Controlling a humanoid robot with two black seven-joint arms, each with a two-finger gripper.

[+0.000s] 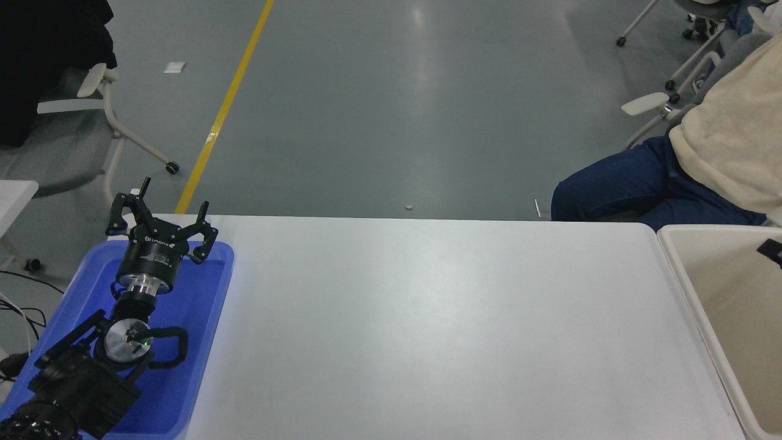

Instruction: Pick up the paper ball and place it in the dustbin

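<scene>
The cream-beige rectangular plastic dustbin [702,293] sits off the white bench's [427,330] right edge; my left fingers [160,223] hang spread over the blue tray [201,318]; a small black piece at the right edge may be my right arm, its fingers unseen.

White table [440,330] is filling most of the view's lower half, its far edge running straight across the middle and its top showing plain and smooth. A blue tray [211,318] is sitting on its left end, reaching from the far left corner down toward the near edge. A cream dustbin [684,287] is standing just beside the table's right end, cut off by the right edge.
</scene>
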